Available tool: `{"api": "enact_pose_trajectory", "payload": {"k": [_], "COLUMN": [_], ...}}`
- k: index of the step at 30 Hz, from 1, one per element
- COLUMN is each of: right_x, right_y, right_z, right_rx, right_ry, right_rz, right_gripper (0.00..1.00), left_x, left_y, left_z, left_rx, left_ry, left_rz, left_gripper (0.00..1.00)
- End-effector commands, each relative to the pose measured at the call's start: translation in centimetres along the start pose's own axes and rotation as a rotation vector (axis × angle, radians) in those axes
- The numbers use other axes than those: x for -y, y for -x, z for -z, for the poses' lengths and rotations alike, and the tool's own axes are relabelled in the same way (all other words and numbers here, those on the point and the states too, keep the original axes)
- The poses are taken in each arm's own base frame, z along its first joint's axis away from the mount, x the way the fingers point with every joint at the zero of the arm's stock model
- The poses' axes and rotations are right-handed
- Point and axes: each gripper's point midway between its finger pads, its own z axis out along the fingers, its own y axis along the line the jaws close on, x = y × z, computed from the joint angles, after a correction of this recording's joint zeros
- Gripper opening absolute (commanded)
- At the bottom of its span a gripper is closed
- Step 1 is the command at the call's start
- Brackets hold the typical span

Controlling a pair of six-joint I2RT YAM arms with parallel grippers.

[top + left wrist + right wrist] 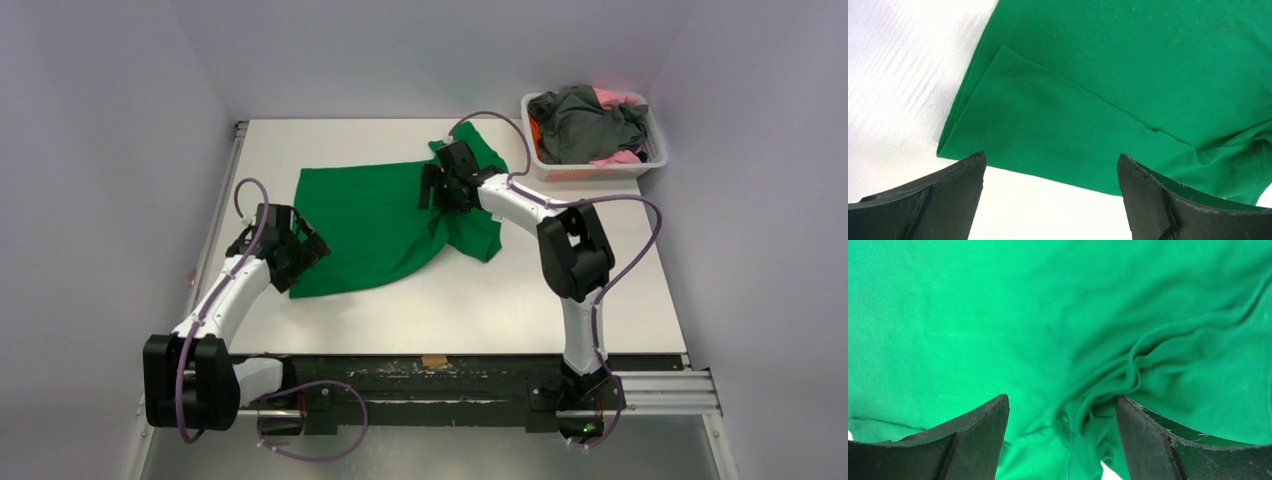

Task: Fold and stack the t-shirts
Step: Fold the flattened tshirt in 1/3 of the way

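In far-rt corner, basket (585, 172) w/ grey tee (585, 125), near green tee (370, 225).

bare tabletop (500, 300) runs along the near edge and up the right side, between the green t-shirt (370, 225) and the table's right rim. a narrower bare strip lies left of the shirt. the right arm (575, 250) stands in the right-hand room with its elbow raised and its forearm reaching over the shirt, and a purple cable (661, 225) loops out beside it. the left arm (225, 300) lies along the left strip. the white basket (590, 172), heaped with clothes, fills the far right corner. walls (100, 150) close in on the left, far and right sides. the left gripper (305, 245) shows bare table between its wide-apart fingers. the right gripper (432, 188) shows a ridge of fabric between its spread fingers.
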Motion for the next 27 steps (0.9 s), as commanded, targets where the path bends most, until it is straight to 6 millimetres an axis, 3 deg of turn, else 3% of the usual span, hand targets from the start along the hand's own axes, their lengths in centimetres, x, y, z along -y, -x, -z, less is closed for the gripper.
{"api": "enact_pose_trajectory", "payload": {"k": [1,5,10,15,20,23,27], "right_x": [-4.9,-5.8,-2.8,1.0,3.2,5.7,8.5], "right_y": [5.1,5.8,4.6,0.5,-4.9,-7.2,-10.3], "right_z": [0.3,0.6,3.1,5.3,3.5,2.8,4.0], "right_rx": [0.124,0.134,0.152,0.155,0.035,-0.01,-0.054], "right_ry": [0.125,0.159,0.059,0.003,0.038,0.003,-0.056], "right_rz": [0.031,0.033,0.049,0.028,-0.029,-0.076,-0.089], "right_gripper": [0.76,0.76,0.76,0.79,0.8,0.8,0.8], "left_x": [1.2,1.2,1.7,4.1,6.0,6.1,5.2], "left_y": [2.1,2.3,2.1,1.8,1.4,0.1,-0.9], "left_z": [0.7,0.8,0.4,-1.1,-3.8,-5.2,-5.4], "left_rx": [0.064,0.069,0.054,-0.002,-0.08,-0.156,-0.18], "left_ry": [-0.027,-0.023,-0.045,-0.128,-0.179,-0.176,-0.15], "left_rz": [-0.011,-0.014,-0.016,-0.011,-0.013,-0.011,-0.022], "left_gripper": [1.0,1.0,1.0,1.0,1.0,1.0,1.0]}}
